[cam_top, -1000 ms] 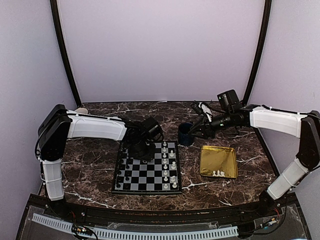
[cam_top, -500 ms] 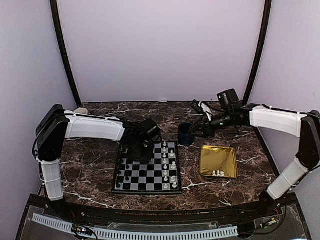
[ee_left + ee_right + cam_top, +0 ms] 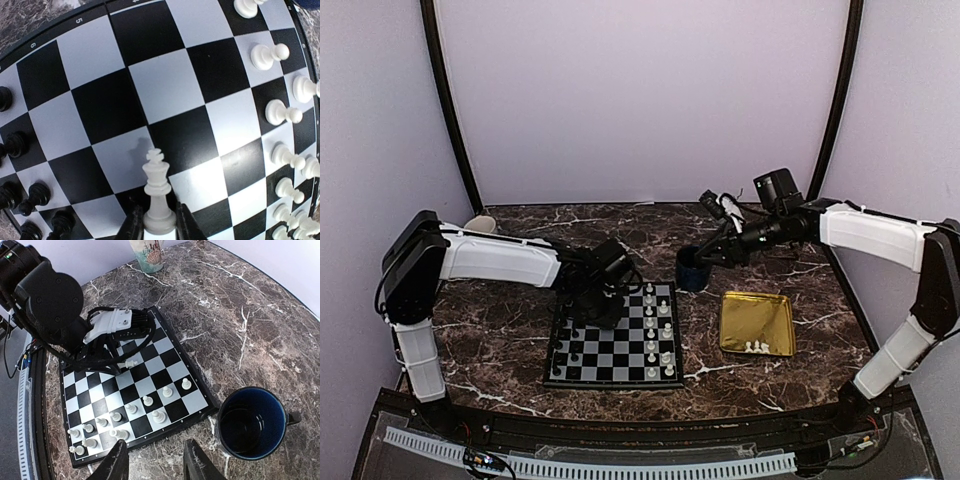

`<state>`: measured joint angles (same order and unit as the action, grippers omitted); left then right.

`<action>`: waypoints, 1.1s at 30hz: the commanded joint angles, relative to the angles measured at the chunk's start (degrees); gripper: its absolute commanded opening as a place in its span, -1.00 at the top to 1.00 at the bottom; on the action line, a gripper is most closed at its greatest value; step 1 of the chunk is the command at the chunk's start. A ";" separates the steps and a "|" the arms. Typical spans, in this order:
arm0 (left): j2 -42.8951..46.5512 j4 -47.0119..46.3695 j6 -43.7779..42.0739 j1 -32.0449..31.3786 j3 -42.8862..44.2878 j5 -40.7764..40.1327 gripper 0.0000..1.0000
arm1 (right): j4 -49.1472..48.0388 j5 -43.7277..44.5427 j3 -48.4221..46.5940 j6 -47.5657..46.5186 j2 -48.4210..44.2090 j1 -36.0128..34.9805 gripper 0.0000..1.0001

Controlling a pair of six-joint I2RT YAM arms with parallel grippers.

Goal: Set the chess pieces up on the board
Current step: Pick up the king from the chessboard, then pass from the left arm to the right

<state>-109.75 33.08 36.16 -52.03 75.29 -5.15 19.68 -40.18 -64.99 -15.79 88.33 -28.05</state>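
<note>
The board (image 3: 610, 355) lies on the marble table, also in the left wrist view (image 3: 160, 95) and the right wrist view (image 3: 145, 375). My left gripper (image 3: 156, 225) is shut on a cream-white king (image 3: 159, 192) by its base, held above the board's middle squares; it shows in the top view (image 3: 603, 300) over the board's far part. Several white pieces (image 3: 664, 335) stand along the board's right columns, black pieces (image 3: 20, 192) along its left. A few white pieces (image 3: 756, 347) lie in the gold tray. My right gripper (image 3: 154, 460) is open and empty, high above the table beside the mug.
A dark blue mug (image 3: 691, 268) stands right of the board's far corner, also in the right wrist view (image 3: 252, 422). The gold tray (image 3: 756, 322) sits right of the board. A patterned cup (image 3: 147, 254) stands at the far left of the table.
My left gripper has shifted slightly left and nearer over the board with the king. My right gripper has lifted a little.
</note>
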 commanded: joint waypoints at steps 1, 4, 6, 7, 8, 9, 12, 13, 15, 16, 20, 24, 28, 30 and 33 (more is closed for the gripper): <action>6.41 -9.79 -8.31 -0.65 -7.61 0.40 0.68 | 3.33 -1.92 -6.67 1.47 1.66 0.28 0.23; 10.94 -18.90 -12.80 -0.70 -13.37 -0.10 0.69 | 8.46 -5.22 -11.27 1.68 5.70 0.33 0.23; 14.08 -25.00 -14.93 -0.77 -17.15 0.46 0.69 | 11.12 -8.01 -13.88 2.27 8.36 0.28 0.22; 15.49 -29.19 -16.02 -0.86 -18.89 1.00 0.69 | 11.98 -9.51 -14.87 2.79 9.76 0.31 0.22; 16.75 -32.29 -17.23 -1.02 -20.69 1.82 0.69 | 12.71 -10.98 -15.92 3.65 11.16 0.23 0.21; 18.04 -35.05 -18.63 -1.38 -22.34 2.56 0.69 | 13.50 -12.56 -16.95 4.50 12.55 0.13 0.20; 20.63 -40.75 -21.42 -2.38 -25.31 3.50 0.68 | 17.25 -17.11 -20.99 6.00 17.63 -0.56 0.17; 21.21 -41.91 -21.89 -2.59 -25.76 3.75 0.68 | 19.16 -18.54 -22.66 5.91 19.35 -0.98 0.17; 21.97 -43.26 -22.67 -2.80 -26.14 4.27 0.68 | 21.71 -20.78 -25.02 5.81 22.03 -2.03 0.14; 22.19 -43.77 -23.06 -3.00 -26.27 4.66 0.68 | 22.20 -21.29 -25.85 6.02 22.98 -2.79 0.12; 23.29 -45.73 -23.89 -3.88 -26.33 5.46 0.68 | 22.89 -21.64 -27.31 6.88 25.85 -6.03 0.08; 23.36 -46.01 -23.61 -4.34 -25.91 5.97 0.67 | 23.80 -21.98 -29.08 6.87 27.98 -9.02 0.08; 23.04 -46.22 -23.31 -4.70 -25.74 6.69 0.67 | 23.77 -22.73 -30.02 7.30 29.26 -11.18 0.08; 22.97 -46.36 -23.30 -4.98 -25.69 6.91 0.67 | 23.45 -23.16 -30.27 7.71 29.66 -11.60 0.08; 22.98 -46.73 -23.32 -5.33 -25.74 6.98 0.66 | 22.43 -23.45 -30.37 8.71 29.84 -11.78 0.12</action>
<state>-88.23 -12.10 13.61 -56.71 50.00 0.89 42.50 -61.87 -93.71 -8.62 117.34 -39.72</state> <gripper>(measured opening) 0.203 0.454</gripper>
